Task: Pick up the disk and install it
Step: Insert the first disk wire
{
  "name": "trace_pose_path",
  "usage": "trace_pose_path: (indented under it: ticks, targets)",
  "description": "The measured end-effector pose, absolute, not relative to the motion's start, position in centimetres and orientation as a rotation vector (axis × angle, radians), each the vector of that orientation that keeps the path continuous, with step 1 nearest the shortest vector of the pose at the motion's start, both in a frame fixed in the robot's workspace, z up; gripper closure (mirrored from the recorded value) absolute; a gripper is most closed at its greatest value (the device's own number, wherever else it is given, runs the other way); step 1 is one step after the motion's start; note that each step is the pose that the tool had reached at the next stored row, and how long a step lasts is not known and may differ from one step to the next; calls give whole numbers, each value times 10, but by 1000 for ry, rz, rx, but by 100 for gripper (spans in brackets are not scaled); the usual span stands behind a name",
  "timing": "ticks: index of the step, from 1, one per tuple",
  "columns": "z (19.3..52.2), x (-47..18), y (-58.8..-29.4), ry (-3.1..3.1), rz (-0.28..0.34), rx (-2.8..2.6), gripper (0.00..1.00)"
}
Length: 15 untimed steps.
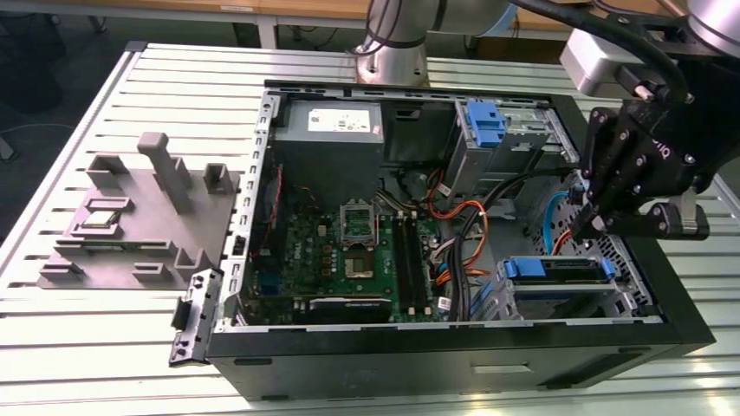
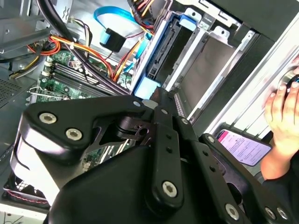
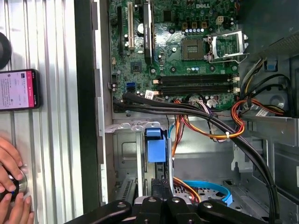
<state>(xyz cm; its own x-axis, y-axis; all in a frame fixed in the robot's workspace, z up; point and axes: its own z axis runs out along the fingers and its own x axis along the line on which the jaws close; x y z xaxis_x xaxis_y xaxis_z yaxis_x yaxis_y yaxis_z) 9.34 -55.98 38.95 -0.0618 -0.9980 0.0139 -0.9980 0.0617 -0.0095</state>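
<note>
We have the gripper (image 1: pixel 595 227) hanging over the open computer case (image 1: pixel 347 364), just above the drive bay at the exterior view's right. The disk (image 1: pixel 557 269) sits in that bay with its blue carrier bracket up; in the first wrist view the blue tab (image 3: pixel 155 148) lies just ahead of the gripper. The jaws are shut, and nothing shows between them. We judge the installing step nearly done, with the disk in its slot. Seating it fully would call for a straight push clear of the orange cables (image 3: pixel 243 121). A person's hand (image 3: pixel 10 184) rests on the worktop (image 1: pixel 139 347) beside a phone (image 3: pixel 17 89).
</note>
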Motion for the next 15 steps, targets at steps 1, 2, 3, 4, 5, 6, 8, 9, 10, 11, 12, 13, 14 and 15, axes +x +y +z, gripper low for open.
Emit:
trace_pose_path:
  ticks: [1,2,3,4,5,6,8,9,10,11,12,13,14,15]
  targets:
    - [389,95,-560,-2286,26,2149,90]
    - [389,96,-560,-2286,26,2149,90]
    - [389,97,-560,-2286,26,2149,90]
    - [389,98,-559,-2286,26,2149,90]
    - [389,99,-559,-2286,26,2149,90]
    - [389,101,-559,-2286,26,2149,90]
    - [389,103,-559,-2286,26,2149,90]
    - [389,104,-559,-2286,26,2149,90]
    - [389,106,-559,-2286,26,2149,90]
    - [389,107,-559,-2286,26,2149,90]
    - [389,109,-559,-2286,25,2149,90]
    - [389,112,-559,-2286,24,2149,90]
    - [389,114,-558,-2286,24,2148,90]
    - [389,116,-558,-2285,24,2148,90]
